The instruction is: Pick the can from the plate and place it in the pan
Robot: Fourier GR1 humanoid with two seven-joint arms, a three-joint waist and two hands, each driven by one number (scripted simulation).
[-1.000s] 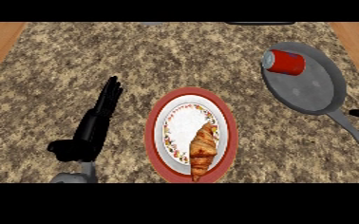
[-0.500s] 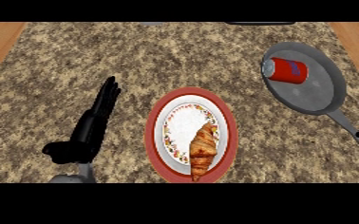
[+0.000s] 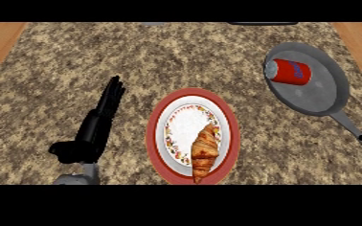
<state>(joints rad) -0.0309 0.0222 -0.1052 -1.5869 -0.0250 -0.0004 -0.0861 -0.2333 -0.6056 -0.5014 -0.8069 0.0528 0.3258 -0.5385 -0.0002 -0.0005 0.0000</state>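
Observation:
A red can lies on its side in the grey pan at the right, its silver end toward the pan's left rim. The red-rimmed plate sits at the centre front with a croissant on its lower right part. My left hand rests open on the counter left of the plate, fingers straight and pointing away. No right hand shows in the view.
The pan's handle runs toward the lower right edge. Speckled stone counter stretches behind the plate. A dark object lies at the far edge, with wooden strips at both far corners.
The can has rolled slightly, still lying on its side inside the pan. The left hand has barely moved.

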